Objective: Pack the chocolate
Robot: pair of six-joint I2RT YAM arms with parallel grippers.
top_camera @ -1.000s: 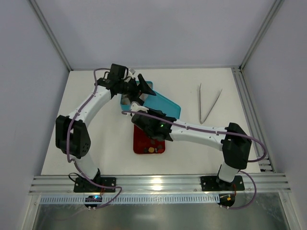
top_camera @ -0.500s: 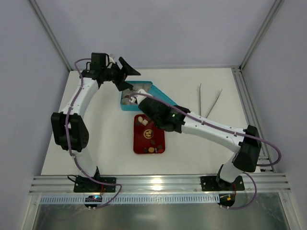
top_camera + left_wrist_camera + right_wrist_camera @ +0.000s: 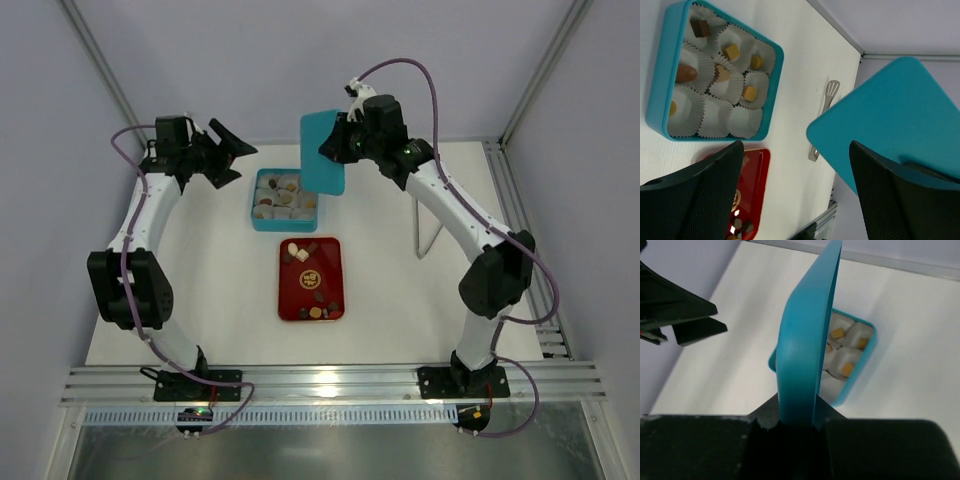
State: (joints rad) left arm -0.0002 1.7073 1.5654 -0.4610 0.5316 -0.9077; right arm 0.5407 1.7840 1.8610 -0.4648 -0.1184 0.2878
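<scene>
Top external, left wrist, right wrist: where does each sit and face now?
Top external: above and behind the bases, looking down on the table; left tool and right tool show.
Left wrist: on the left arm, looking down at the chocolate box, red tray and tongs; its open fingers show.
Right wrist: sights along the edge-on teal lid it grips, down to the box.
Both wrist views share box and lid.

White tabletop (image 3: 200, 285) w/ pale grey walls (image 3: 300, 60), alu corner posts (image 3: 105, 75), slotted rail (image 3: 330, 384) near edge
</scene>
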